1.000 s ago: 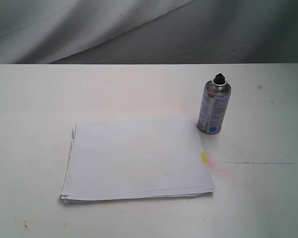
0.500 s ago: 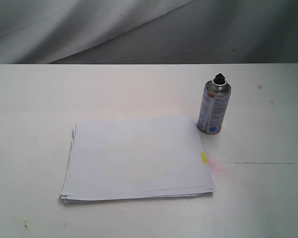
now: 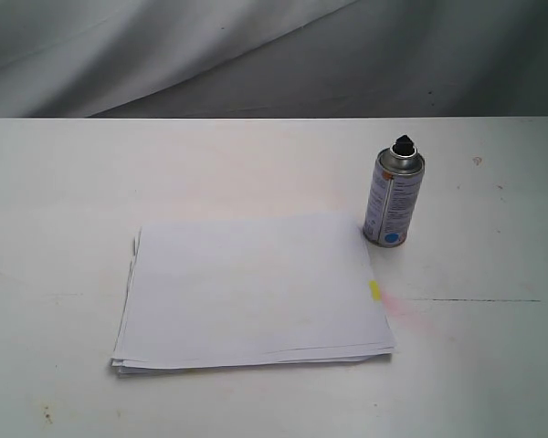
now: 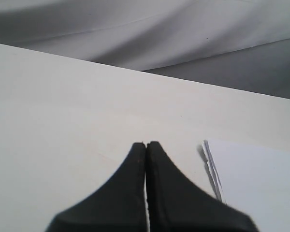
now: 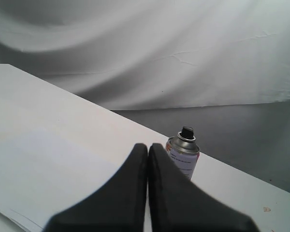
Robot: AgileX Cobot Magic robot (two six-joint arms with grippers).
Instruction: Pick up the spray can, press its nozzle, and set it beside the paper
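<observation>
The silver spray can (image 3: 394,201) stands upright on the white table, just past the far right corner of the paper (image 3: 251,292). Its black nozzle (image 3: 404,144) caps the domed top. Neither arm shows in the exterior view. In the right wrist view my right gripper (image 5: 148,146) is shut and empty, with the spray can (image 5: 184,157) and nozzle (image 5: 187,132) a short way beyond its tips. My left gripper (image 4: 146,144) is shut and empty over bare table, with a corner of the paper (image 4: 256,183) beside it.
The white table (image 3: 73,182) ends at a far edge, with grey draped cloth (image 3: 256,55) behind. A yellow tab (image 3: 374,290) sticks out of the paper's right edge, next to a faint pink stain (image 3: 406,310).
</observation>
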